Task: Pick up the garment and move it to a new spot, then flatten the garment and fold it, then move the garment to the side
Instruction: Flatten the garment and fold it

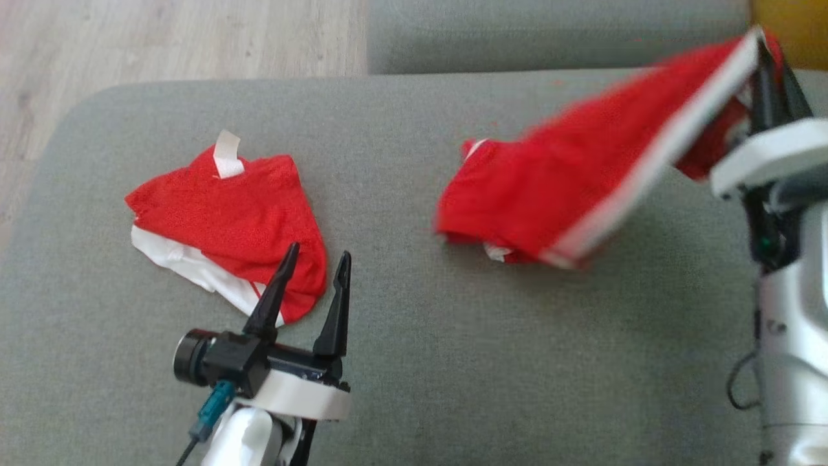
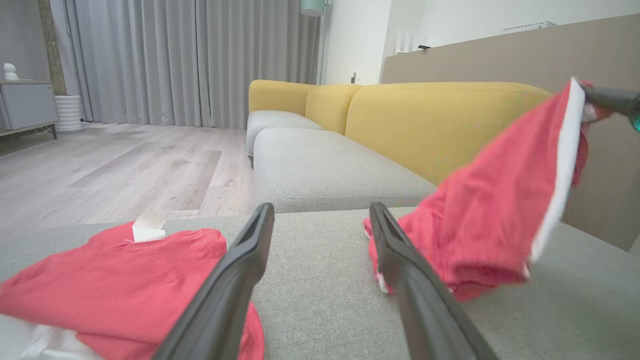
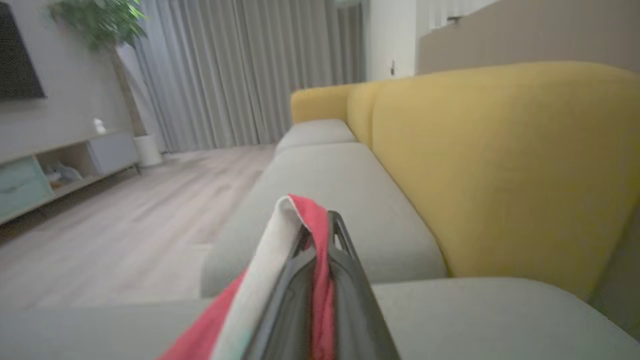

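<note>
A red garment (image 1: 556,188) with a white band hangs stretched and blurred over the right part of the grey cushion (image 1: 414,336). Its low end still touches the cushion. My right gripper (image 1: 770,61) is shut on its raised white-edged corner, high at the right. The right wrist view shows that cloth (image 3: 280,250) pinched between the closed fingers of the right gripper (image 3: 320,222). My left gripper (image 1: 320,250) stands open near the cushion's front, with nothing between its fingers. In the left wrist view the garment (image 2: 490,215) hangs right of the left gripper (image 2: 321,207).
A second red and white garment (image 1: 226,220) lies folded on the cushion's left part, just beyond my left fingertips. Another grey seat (image 2: 325,170) and a yellow backrest (image 2: 440,120) stand behind. Wooden floor (image 1: 162,39) lies past the far left edge.
</note>
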Available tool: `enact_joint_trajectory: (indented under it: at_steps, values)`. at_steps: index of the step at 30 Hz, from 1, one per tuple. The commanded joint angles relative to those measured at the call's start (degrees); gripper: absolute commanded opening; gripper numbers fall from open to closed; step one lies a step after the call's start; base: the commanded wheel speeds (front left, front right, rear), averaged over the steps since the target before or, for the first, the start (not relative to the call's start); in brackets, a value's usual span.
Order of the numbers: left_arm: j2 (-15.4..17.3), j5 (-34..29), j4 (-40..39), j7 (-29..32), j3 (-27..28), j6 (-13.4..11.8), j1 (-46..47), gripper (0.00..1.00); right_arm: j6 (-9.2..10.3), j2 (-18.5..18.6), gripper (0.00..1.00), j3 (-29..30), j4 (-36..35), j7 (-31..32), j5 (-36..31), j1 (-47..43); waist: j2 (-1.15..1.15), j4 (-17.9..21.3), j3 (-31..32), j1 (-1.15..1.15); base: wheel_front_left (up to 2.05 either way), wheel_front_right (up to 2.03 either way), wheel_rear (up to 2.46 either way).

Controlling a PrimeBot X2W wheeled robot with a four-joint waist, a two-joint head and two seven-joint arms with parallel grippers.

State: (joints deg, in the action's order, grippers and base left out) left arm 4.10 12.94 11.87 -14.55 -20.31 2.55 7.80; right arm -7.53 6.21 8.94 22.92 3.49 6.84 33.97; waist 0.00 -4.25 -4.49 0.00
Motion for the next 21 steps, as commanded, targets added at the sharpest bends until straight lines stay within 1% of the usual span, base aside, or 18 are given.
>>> enact_joint_trajectory:
  at_steps: [1, 4, 5, 6, 9, 13, 17, 21]
  values:
    - [-0.16, -0.56, -1.89, -0.45, 1.76, 0.24, 3.16, 1.00, 0.04, 0.70, 0.00, -0.57, -1.31, 0.03, -0.98, 2.35, 0.00, 0.11, -1.06, 0.00, 0.00, 0.00, 0.00]
    - [-0.21, -0.84, -1.84, -0.45, 1.74, 0.47, 3.87, 1.00, 0.04, 3.13, 0.00, 2.01, 3.42, 0.07, -3.58, 2.34, 0.00, 0.07, -2.17, 0.00, 0.00, 0.00, 0.00]
    - [-0.25, -0.92, -1.80, -0.45, 1.67, 0.53, 4.11, 1.00, 0.04, 4.04, 0.35, 3.12, 5.22, -0.16, -5.19, 2.59, 0.00, 0.02, -2.44, 0.00, 0.00, 0.00, 0.00]
    - [-0.30, -0.98, -1.75, -0.45, 1.55, 0.58, 4.34, 1.00, 0.04, 4.72, 1.00, 4.28, 6.86, -0.54, -6.90, 2.95, 0.00, -0.05, -2.69, 0.00, 0.00, 0.00, 0.00]
    - [-0.45, -1.08, -1.65, -0.45, 1.29, 0.67, 4.92, 1.00, 0.04, 5.34, 1.00, 6.90, 10.25, -2.36, -11.24, 4.37, 0.00, -0.10, -3.17, 0.00, 0.00, 0.00, 0.00]
    - [-0.56, -1.11, -1.59, -0.45, 1.50, 0.58, 5.15, 1.00, 0.04, 3.58, 1.00, 8.87, 11.13, -6.40, -14.07, 5.82, 0.00, 0.69, -2.99, 0.00, 0.00, 0.00, 0.00]
    - [-0.65, -1.13, -1.68, -0.45, 1.78, 0.57, 5.03, 1.00, 0.04, 0.66, 1.00, 8.71, 8.79, -10.81, -15.46, 4.41, 0.00, 1.97, -2.02, 0.00, 0.00, 0.00, 0.00]
    - [-0.73, -1.17, -2.05, -0.45, 1.88, 0.66, 5.00, 1.00, 0.04, -1.58, 1.00, 6.28, 4.87, -14.46, -13.39, 0.84, 0.00, 3.32, -1.06, 0.00, 0.00, 0.00, 0.00]
